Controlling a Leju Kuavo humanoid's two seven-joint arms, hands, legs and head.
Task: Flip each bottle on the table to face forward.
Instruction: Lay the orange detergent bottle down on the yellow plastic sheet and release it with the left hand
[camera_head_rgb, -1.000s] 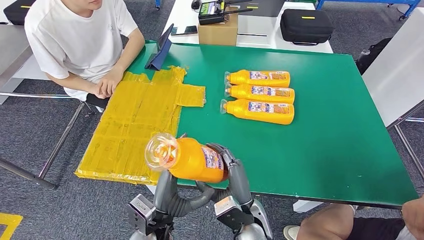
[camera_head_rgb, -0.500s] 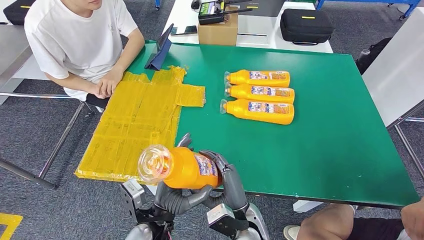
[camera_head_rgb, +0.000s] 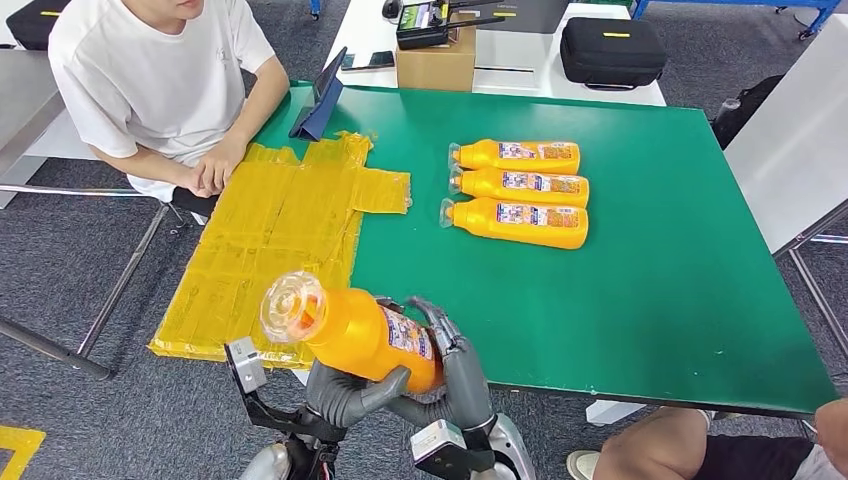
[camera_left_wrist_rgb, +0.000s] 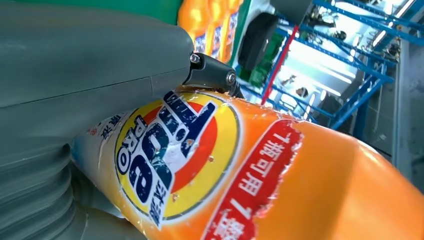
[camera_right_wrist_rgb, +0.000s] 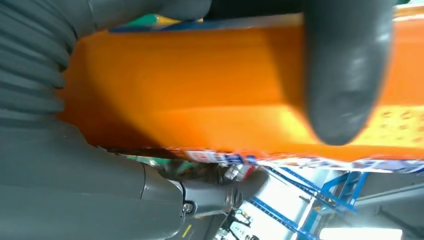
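Note:
Both hands hold one orange bottle (camera_head_rgb: 355, 330) in the air above the table's front edge, its clear cap (camera_head_rgb: 292, 305) pointing toward the back left. My left hand (camera_head_rgb: 350, 390) cups it from below, and its label (camera_left_wrist_rgb: 165, 150) sits close against that hand (camera_left_wrist_rgb: 75, 75). My right hand (camera_head_rgb: 450, 355) wraps the bottom end, with a dark finger (camera_right_wrist_rgb: 345, 75) across the orange body (camera_right_wrist_rgb: 200, 85). Three more orange bottles (camera_head_rgb: 520, 156) (camera_head_rgb: 525, 186) (camera_head_rgb: 520, 222) lie side by side on the green table (camera_head_rgb: 650, 300), caps to the left and labels up.
A yellow sheet (camera_head_rgb: 270, 240) covers the table's left part. A person in a white shirt (camera_head_rgb: 150, 80) sits at the far left corner, next to a propped tablet (camera_head_rgb: 322, 100). Behind stand a cardboard box (camera_head_rgb: 435, 60) and a black case (camera_head_rgb: 610, 50). Another person's knee (camera_head_rgb: 660, 445) is at the front right.
The held bottle has swung left, its cap end moving further left and slightly up. The left wrist has turned below it. The three lying bottles have not moved.

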